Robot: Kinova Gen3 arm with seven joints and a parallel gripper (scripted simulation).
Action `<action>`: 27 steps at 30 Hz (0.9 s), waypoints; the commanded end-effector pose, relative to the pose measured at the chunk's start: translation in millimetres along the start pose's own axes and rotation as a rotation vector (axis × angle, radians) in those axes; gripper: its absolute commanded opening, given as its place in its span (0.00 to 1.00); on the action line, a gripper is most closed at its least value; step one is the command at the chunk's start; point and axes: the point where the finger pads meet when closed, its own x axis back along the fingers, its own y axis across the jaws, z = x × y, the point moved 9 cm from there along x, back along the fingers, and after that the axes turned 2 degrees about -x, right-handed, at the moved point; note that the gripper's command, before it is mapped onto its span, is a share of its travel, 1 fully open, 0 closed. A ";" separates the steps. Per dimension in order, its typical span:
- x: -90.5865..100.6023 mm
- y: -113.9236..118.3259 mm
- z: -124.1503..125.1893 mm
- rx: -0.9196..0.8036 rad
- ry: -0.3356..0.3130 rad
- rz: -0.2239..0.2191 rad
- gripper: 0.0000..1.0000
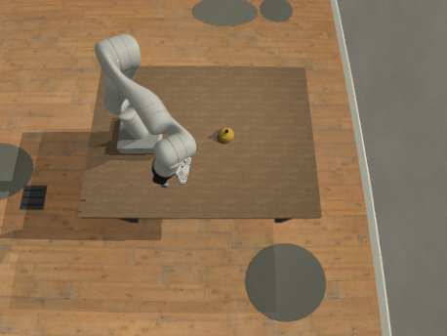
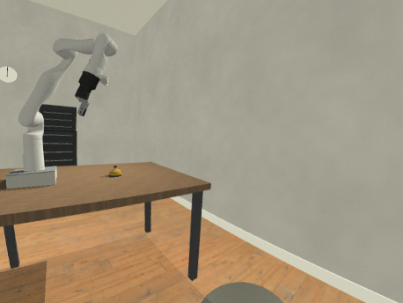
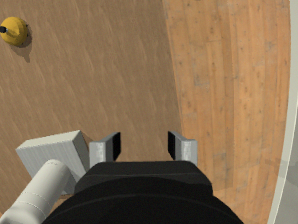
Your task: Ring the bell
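Observation:
A small yellow bell [image 1: 225,135] [image 2: 115,172] [image 3: 13,31] with a dark button on top stands on the brown table [image 1: 264,171] [image 2: 145,181] [image 3: 100,76], near its middle. My gripper [image 1: 166,185] [image 2: 82,110] [image 3: 144,141] is open and empty. It hangs high above the table, well off to one side of the bell and nearer the front edge. In the wrist view the bell sits at the far upper left, far from the fingers.
The arm's white base block [image 1: 137,145] [image 2: 31,177] [image 3: 49,149] stands on the table near the left side. Grey round mats lie on the wooden floor around the table. A grey wall [image 1: 405,147] runs along the right.

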 end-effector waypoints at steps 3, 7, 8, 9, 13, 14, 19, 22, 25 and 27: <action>-2.2 -6.4 9.4 0.014 0.010 -0.007 1.00; -9.5 -23.4 33.3 0.046 0.034 -0.021 1.00; -12.1 -29.9 41.5 0.057 0.043 -0.025 1.00; -15.1 -37.4 50.5 0.070 0.052 -0.030 1.00; -22.2 -55.4 70.2 0.097 0.074 -0.039 1.00; -26.2 -66.1 80.7 0.112 0.087 -0.043 1.00; -44.3 -115.0 120.9 0.172 0.138 -0.056 1.00; -55.2 -144.4 139.8 0.204 0.165 -0.059 1.00; -66.5 -174.9 155.9 0.233 0.192 -0.060 1.00; -74.3 -195.7 165.1 0.251 0.209 -0.059 1.00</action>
